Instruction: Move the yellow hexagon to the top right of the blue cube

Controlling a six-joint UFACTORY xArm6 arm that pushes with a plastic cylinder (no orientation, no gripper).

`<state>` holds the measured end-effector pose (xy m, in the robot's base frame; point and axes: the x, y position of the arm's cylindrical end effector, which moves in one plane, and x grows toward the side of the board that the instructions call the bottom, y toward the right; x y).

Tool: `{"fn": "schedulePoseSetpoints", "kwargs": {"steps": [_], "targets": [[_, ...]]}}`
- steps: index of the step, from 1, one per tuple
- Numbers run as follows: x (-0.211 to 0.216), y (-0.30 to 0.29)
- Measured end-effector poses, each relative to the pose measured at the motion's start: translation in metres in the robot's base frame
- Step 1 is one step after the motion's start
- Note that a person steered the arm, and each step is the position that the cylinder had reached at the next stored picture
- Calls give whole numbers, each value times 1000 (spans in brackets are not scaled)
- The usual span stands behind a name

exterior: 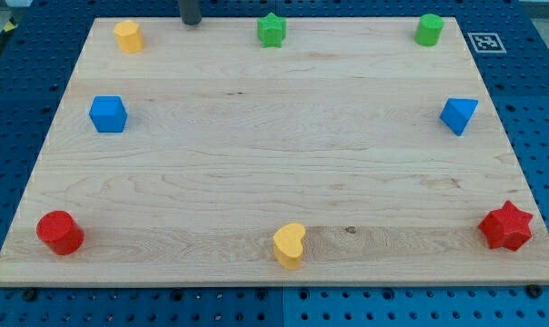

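Tool: I'm holding my tip at the bench's top edge; a bare rod, gripping nothing.
Yellow hexagon: sitting near the top-left corner, just left of my tip.
Blue cube: lying below it, along the left edge.
Push: I'm judging rightward, slightly.

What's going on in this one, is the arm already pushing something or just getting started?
Just getting started, it seems. My tip sits at the view's top edge of the wooden board, touching no block. The yellow hexagon lies just to its left, near the top left corner, and the blue cube sits below that on the left side. The hexagon is already above the cube, only slightly to its right.
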<state>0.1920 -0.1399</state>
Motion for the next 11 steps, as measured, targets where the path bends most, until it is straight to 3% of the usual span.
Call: {"fn": "schedulePoseSetpoints", "kwargs": {"steps": [1, 4, 7, 8, 11], "targets": [[1, -3], [-1, -96], [-1, -148], [3, -146], [67, -36]]}}
